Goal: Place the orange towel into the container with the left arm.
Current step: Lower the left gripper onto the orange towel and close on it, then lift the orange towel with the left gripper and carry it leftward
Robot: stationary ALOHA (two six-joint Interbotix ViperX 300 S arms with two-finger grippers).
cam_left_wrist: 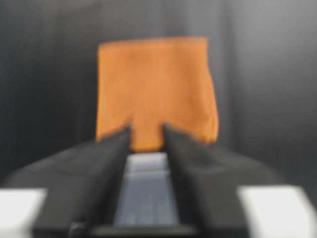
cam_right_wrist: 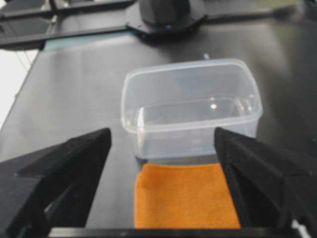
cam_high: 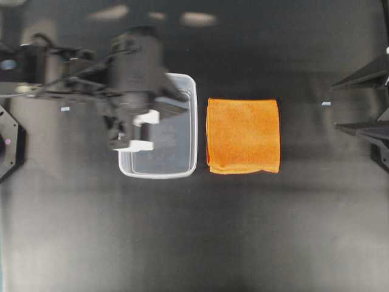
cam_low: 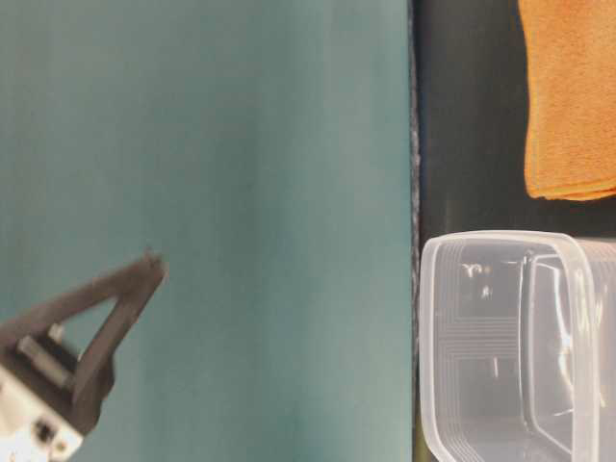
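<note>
The orange towel (cam_high: 243, 135) lies flat on the black table, just right of the container (cam_high: 182, 173), a clear empty tub. My left gripper (cam_high: 182, 102) hovers over the tub, with its fingertips near the tub's right rim and pointing at the towel. In the left wrist view, my left gripper (cam_left_wrist: 146, 130) has its jaws a narrow gap apart with nothing between them. The towel (cam_left_wrist: 156, 84) lies ahead of them. My right gripper (cam_high: 335, 105) is wide open and empty at the far right. In the right wrist view, it (cam_right_wrist: 162, 133) frames the towel (cam_right_wrist: 185, 196) and the tub (cam_right_wrist: 193, 124).
Two small pale marks (cam_high: 65, 109) (cam_high: 326, 103) sit on the table. A black mount (cam_high: 9, 143) stands at the left edge. The table-level view shows a teal wall (cam_low: 241, 192), one left finger (cam_low: 115, 308), the tub (cam_low: 500, 241) and the towel (cam_low: 573, 96).
</note>
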